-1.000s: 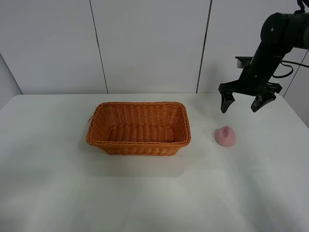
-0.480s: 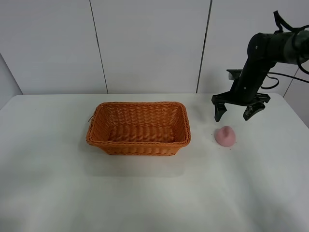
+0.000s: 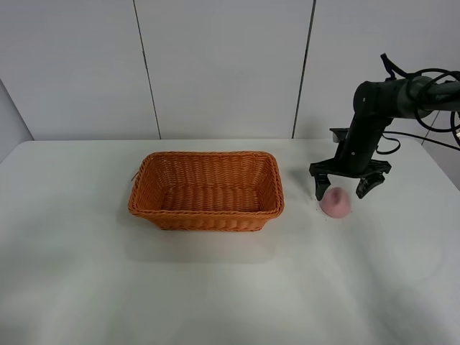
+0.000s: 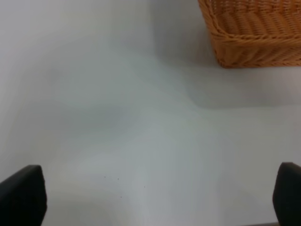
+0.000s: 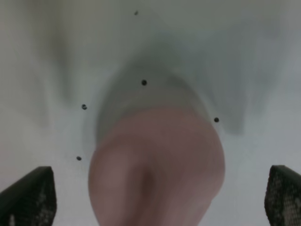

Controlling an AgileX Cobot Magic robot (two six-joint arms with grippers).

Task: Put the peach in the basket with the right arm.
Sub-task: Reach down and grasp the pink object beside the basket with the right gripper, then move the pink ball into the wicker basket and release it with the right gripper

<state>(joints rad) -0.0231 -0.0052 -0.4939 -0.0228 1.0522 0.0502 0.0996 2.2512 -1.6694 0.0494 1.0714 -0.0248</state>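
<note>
1. Exterior high view: a white table (image 3: 215, 287) with a smooth, matte surface fills the lower part. Behind it stands a white wall (image 3: 215, 65) made of flat panels with thin dark vertical seams between them.
2. Same view: the basket (image 3: 206, 190) sits on the table a little left of the middle, with its open side up. The peach (image 3: 336, 203) lies on the bare table to the right of the basket, near it but not touching it.
3. Same view: the right arm (image 3: 366, 115) comes in from the right edge and bends down. The right gripper (image 3: 340, 188) hangs just over the peach. Its jaws are spread wide, with one finger on each side of the fruit and no contact that I can see.
4. Left wrist view: the left gripper (image 4: 154, 195) has its two dark fingertips (image 4: 21, 195) at the opposite edges of the picture, so its jaws are wide apart and hold nothing. Below it is only the pale table surface with a soft shadow. One corner of the basket (image 4: 254, 33) shows, well apart from the fingers.
5. Right wrist view: the peach (image 5: 157, 165) looks large and blurred, between the two dark fingers (image 5: 28, 197) with a gap on each side. Several small dark specks (image 5: 144, 82) lie on the white surface around it.
</note>
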